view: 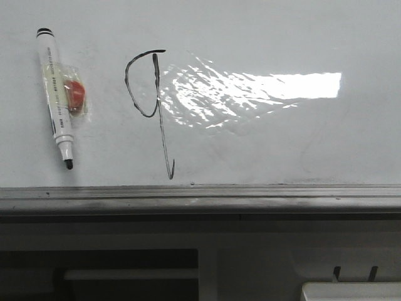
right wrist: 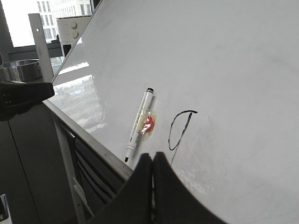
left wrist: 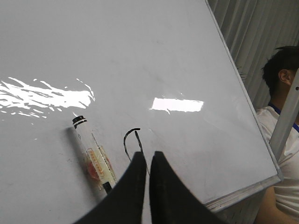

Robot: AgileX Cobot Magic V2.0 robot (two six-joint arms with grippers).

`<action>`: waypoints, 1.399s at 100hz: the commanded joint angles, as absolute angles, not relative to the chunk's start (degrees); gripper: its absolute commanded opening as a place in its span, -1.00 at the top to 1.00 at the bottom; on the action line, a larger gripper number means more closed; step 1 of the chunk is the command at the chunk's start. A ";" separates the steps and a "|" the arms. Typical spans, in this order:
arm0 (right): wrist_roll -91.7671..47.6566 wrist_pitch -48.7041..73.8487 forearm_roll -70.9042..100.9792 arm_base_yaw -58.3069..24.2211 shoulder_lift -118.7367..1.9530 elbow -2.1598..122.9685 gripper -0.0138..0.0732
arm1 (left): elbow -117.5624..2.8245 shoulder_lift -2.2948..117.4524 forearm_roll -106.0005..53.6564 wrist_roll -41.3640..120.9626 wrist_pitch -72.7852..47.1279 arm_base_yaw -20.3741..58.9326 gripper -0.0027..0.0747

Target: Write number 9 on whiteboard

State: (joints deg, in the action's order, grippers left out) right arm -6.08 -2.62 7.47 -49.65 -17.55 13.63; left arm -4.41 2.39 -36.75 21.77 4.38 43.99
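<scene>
A white marker (view: 57, 97) with a black tip lies on the whiteboard (view: 263, 144), to the left of the number 9 (view: 151, 106). The 9 is beside a bright glare patch (view: 250, 91). The left end effector (left wrist: 145, 161) and right end effector (right wrist: 153, 161) are both closed together, holding nothing.
</scene>
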 commanded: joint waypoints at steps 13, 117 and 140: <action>-6.46 -7.25 6.98 -49.63 -17.93 15.15 0.84 | -5.89 2.94 -36.62 21.68 7.91 43.93 0.98; -6.46 -7.25 6.98 -49.63 -17.93 15.15 0.84 | 2.61 0.47 3.42 -7.30 -0.92 7.64 0.98; -6.46 -7.21 6.98 -49.63 -17.93 15.15 0.84 | 2.71 -1.91 3.42 -6.99 -13.27 4.24 0.98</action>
State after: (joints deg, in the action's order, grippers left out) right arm -5.97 -2.62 7.47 -49.65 -17.55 13.63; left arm 0.25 -0.25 3.30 -6.51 -12.76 5.37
